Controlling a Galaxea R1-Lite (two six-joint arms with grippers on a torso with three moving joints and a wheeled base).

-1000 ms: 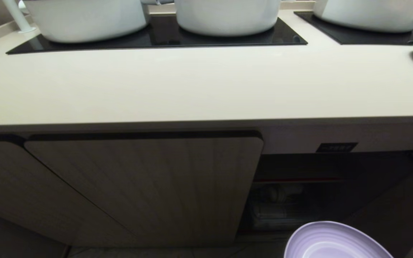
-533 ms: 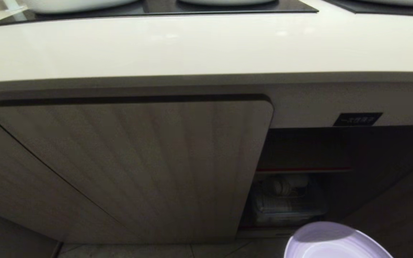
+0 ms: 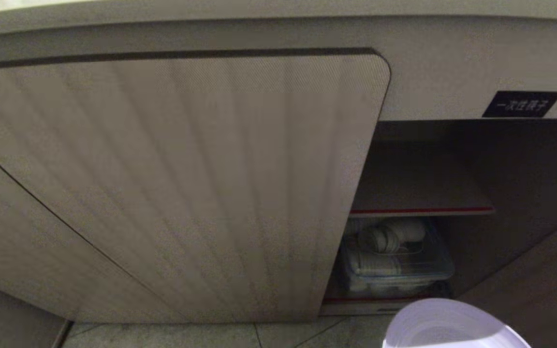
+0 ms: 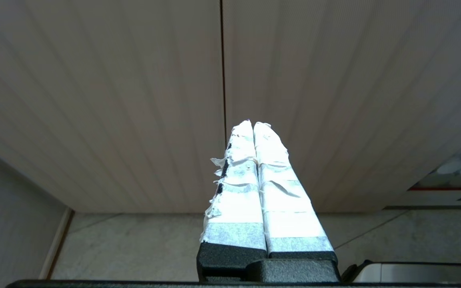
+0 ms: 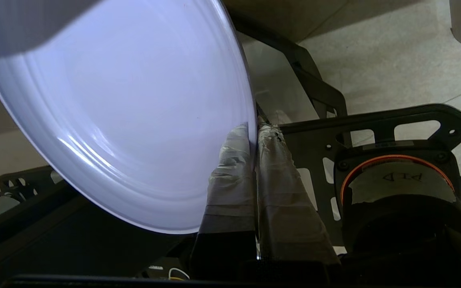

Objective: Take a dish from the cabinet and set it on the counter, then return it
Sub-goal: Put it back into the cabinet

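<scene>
Right gripper (image 5: 254, 132): tape-wrapped fingers pressed together, pinching the rim of the round lavender-purple plastic plate (image 5: 126, 108), which stands tilted out from the fingertips. Right arm itself not visible in head view; only the plate's edge shows at bottom right. Left gripper (image 4: 253, 125): white-taped fingers closed flat against each other, nothing between them, pointing toward a ribbed surface, idle.

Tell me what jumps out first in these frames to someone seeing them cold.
The lavender dish, pinched at its rim by the right gripper, fills the right wrist view and peeks in at the head view's bottom right. Next, the cabinet: two ribbed doors shut, the right bay open onto a red-edged shelf with a clear bin of white ware below. The left gripper sits shut, facing the doors.
</scene>
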